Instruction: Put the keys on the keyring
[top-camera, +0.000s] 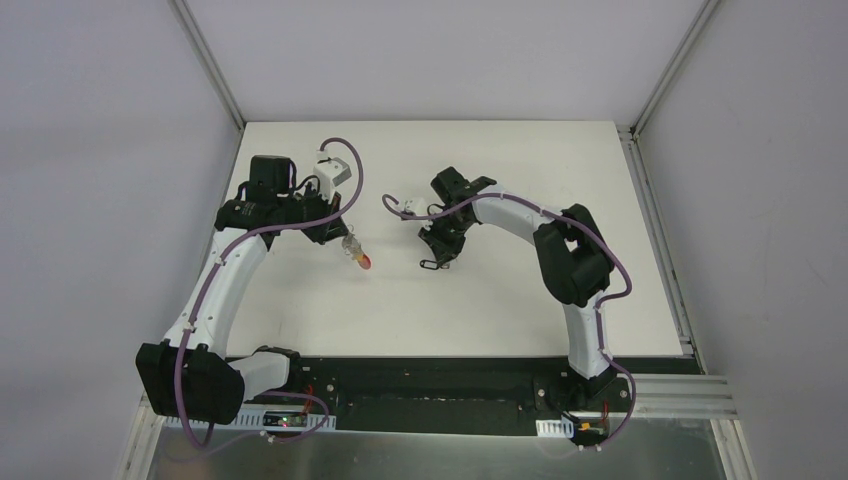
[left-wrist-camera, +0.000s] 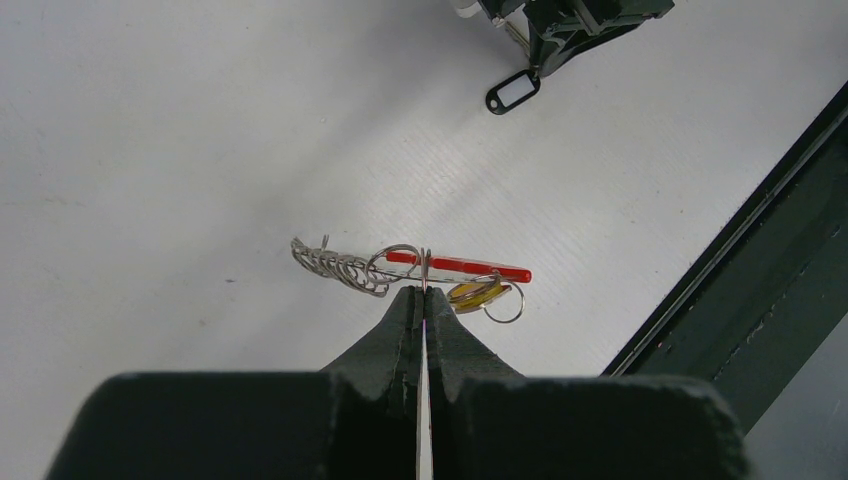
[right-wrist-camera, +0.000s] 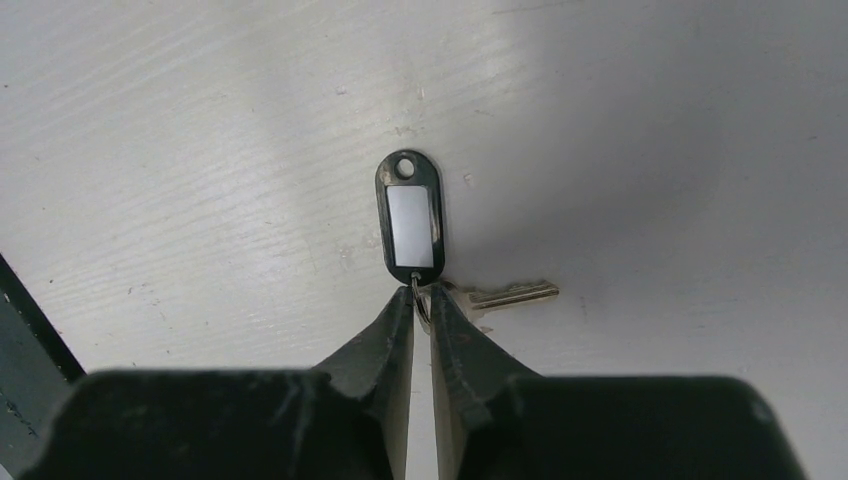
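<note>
My left gripper (left-wrist-camera: 424, 292) is shut on a thin silver wire ring of the keyring (left-wrist-camera: 455, 268). The keyring has a red band, a row of silver wire loops (left-wrist-camera: 335, 265) and an orange-tan tag (left-wrist-camera: 478, 292), seen edge-on just past my fingertips. In the top view it hangs at the left gripper (top-camera: 345, 240) as a small red-orange bunch (top-camera: 360, 258). My right gripper (right-wrist-camera: 421, 296) is shut on the small ring joining the silver key (right-wrist-camera: 510, 294) to its black tag with a white label (right-wrist-camera: 410, 222). Key and tag lie against the white table. The tag also shows in the top view (top-camera: 430, 265).
The white table (top-camera: 500, 300) ends at a black rail along the near edge (top-camera: 430, 375), also seen at the right of the left wrist view (left-wrist-camera: 760, 300). The right gripper and the tag (left-wrist-camera: 512, 91) show at the top of that view. Grey walls surround the table.
</note>
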